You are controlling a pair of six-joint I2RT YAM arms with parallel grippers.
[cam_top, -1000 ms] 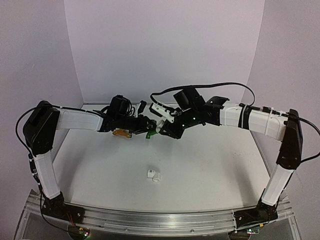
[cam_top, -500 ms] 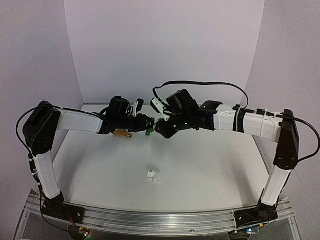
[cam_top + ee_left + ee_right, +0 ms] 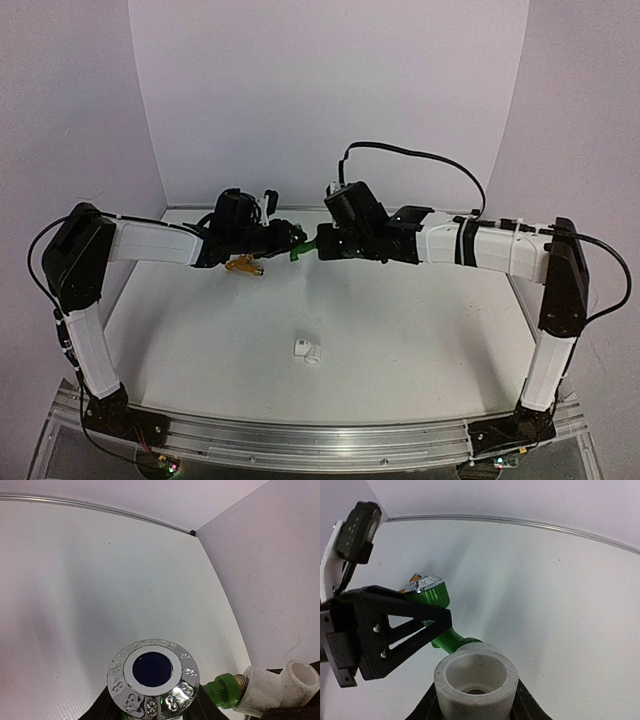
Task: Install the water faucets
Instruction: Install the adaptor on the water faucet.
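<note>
Over the far middle of the table, seen from above, the two arms meet nose to nose in the air. The left gripper and right gripper are almost touching, with the green faucet bridging the gap between them. Its long axis runs left to right, from one gripper to the other. The orange faucet lies on the table just under the left wrist, and a loose white fitting sits well apart, nearer the bases.

From the left wrist, the faucet's chrome-capped knob fills the bottom of the frame between dark finger edges, so the left jaws look pinched on the faucet body. The contact itself is cropped. The green collar points right, and only a sliver of brass thread shows before it enters the white tee fitting.

From the right wrist, the tee's open socket stands close to the lens, clamped between the right jaws, and the faucet enters its side. The left finger frame sits alongside the knob.

The thread seems started but not seated. The next move likely calls for turning about that shared axis while both arms keep it straight.

The tabletop is plain matte white, walled on three sides by pale panels, with free room below the joined parts.
</note>
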